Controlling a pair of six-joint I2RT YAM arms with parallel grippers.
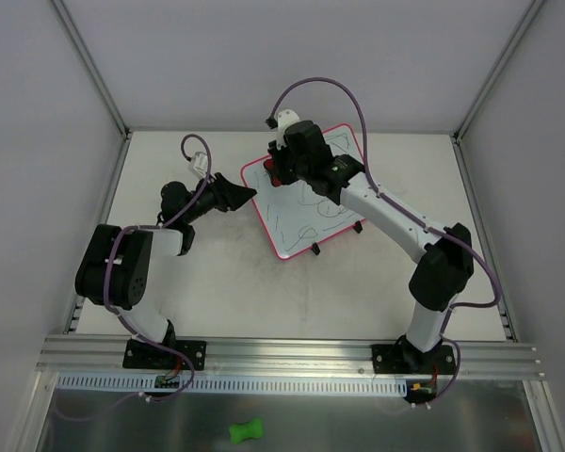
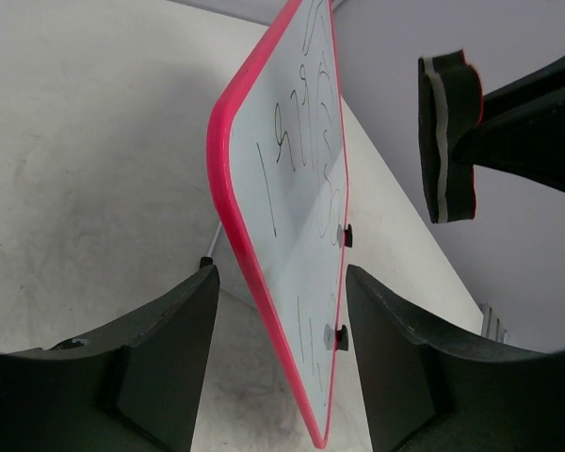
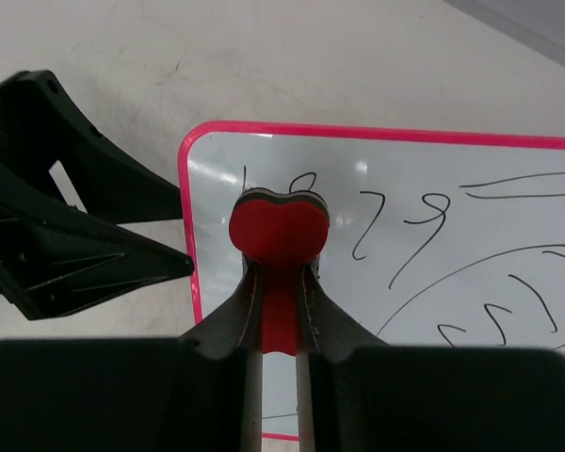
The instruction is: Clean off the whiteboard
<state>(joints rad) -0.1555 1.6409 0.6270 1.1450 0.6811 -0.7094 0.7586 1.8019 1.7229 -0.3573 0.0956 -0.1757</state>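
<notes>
my right gripper (image 3: 280, 273) is clamped tight on the red eraser (image 3: 278, 231), which sits pinched between the two fingers with its rounded head sticking out ahead of the tips, so the felt side can be dragged flat across the surface. straight ahead of those jaws lies the whiteboard (image 3: 452, 282), propped at a slant on the table (image 1: 217, 282), and the eraser head hangs over the board's corner, where the first dark scribbles (image 3: 424, 212) begin; from the left wrist view there looks to be a gap between felt and board, so i judge it is not yet pressing. my left gripper (image 2: 281, 273) stands roughly half open with nothing gripped: the board's pink edge runs into the gap between its fingers, with table showing on either side, and the two black clips (image 2: 347, 235) sit just beyond the right finger. i read that as a brace, there to pin or block the board so a wipe does not shove it along the table; whether either finger touches the frame i cannot tell. the writing looks untouched, so the wiping itself is all ahead of me.
</notes>
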